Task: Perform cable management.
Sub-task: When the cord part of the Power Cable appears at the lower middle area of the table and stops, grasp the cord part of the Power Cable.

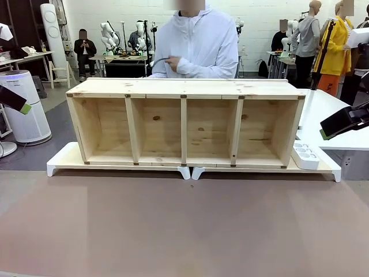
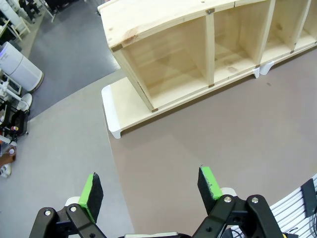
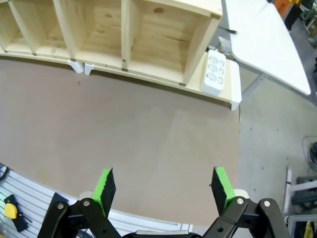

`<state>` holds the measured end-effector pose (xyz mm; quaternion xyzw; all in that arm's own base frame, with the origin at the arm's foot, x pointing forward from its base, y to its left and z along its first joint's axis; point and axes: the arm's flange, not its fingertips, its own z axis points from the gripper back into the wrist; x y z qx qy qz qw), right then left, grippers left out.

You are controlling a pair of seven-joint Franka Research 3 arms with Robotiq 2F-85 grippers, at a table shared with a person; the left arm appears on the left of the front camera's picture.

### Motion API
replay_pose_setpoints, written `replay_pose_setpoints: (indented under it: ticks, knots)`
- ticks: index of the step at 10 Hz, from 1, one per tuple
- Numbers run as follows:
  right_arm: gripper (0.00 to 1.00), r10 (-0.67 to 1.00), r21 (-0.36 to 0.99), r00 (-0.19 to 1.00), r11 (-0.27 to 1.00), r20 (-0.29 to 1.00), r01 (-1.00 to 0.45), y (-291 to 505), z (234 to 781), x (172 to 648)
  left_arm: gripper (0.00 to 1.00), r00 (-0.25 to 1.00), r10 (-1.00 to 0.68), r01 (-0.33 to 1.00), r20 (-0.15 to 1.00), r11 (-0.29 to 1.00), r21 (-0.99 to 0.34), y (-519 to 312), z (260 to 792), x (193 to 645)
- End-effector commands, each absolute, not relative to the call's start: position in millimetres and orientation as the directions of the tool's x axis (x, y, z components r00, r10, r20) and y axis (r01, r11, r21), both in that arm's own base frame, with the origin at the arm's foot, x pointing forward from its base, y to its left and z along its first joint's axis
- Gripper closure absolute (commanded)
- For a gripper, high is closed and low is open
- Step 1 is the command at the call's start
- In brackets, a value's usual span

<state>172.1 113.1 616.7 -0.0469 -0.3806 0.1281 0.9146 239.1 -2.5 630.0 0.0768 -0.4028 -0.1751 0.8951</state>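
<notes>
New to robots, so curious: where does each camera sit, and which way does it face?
Front view: fixed between the arms, facing across the table at the wooden shelf and a person holding a thin cable; left claw and right claw show at the sides.
Left wrist view: on that wrist, looking down past its open claw at the shelf's left end.
Right wrist view: likewise, past its open claw, at the shelf's right end.
Shared: front and right wrist views both show the white power strip.

Table (image 1: 184, 231) carries white platforms (image 1: 62, 160) bearing wooden shelf (image 1: 184, 88).
</notes>
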Motion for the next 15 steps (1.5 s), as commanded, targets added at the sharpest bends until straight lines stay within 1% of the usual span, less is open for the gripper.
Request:
replay_pose_setpoints:
  ticks: [1,15]
  knots:
    - [0.0,0.275,-0.186,0.673,0.961,0.687,-0.203,114.6,616.4,176.9,0.0,0.609,-0.377,0.249,0.697,0.926,0.283,-3.7,630.5,241.2]
    - [0.0,0.275,-0.186,0.673,0.961,0.687,-0.203,114.6,616.4,176.9,0.0,0.609,-0.377,0.249,0.697,0.926,0.283,-3.7,630.5,241.2]
